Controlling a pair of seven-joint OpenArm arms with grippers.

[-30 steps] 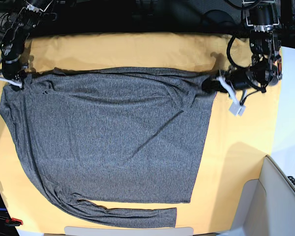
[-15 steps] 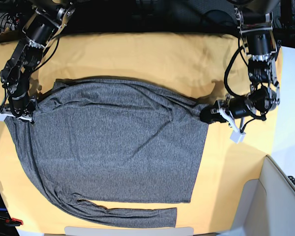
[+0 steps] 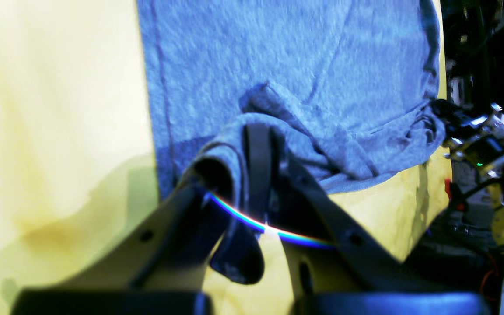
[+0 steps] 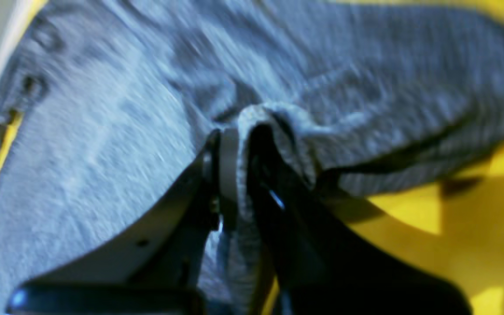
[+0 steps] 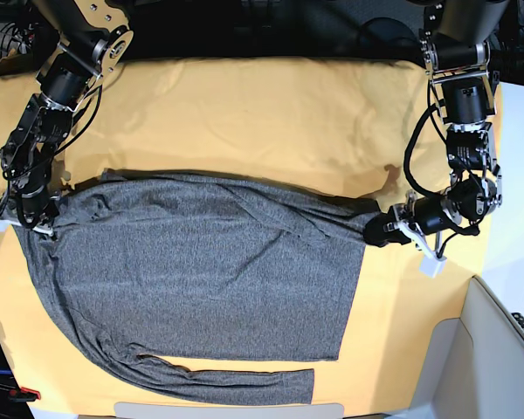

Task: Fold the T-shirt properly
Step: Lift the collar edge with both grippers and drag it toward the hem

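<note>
While the grey shirt (image 5: pixel 201 279) lies spread over the yellow cloth (image 5: pixel 262 105) toward the bench's near edge, the left fingers (image 5: pixel 380 232) are clamped on its right corner and the right fingers (image 5: pixel 35 216) on its left corner.

A yellow-orange table cloth (image 5: pixel 271 105) covers the table; dark background behind it.

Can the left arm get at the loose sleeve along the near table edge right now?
Probably not. The left gripper is shut on the T-shirt corner at the far side, so it is occupied; the sleeve lies unobstructed but well away across the shirt.
</note>
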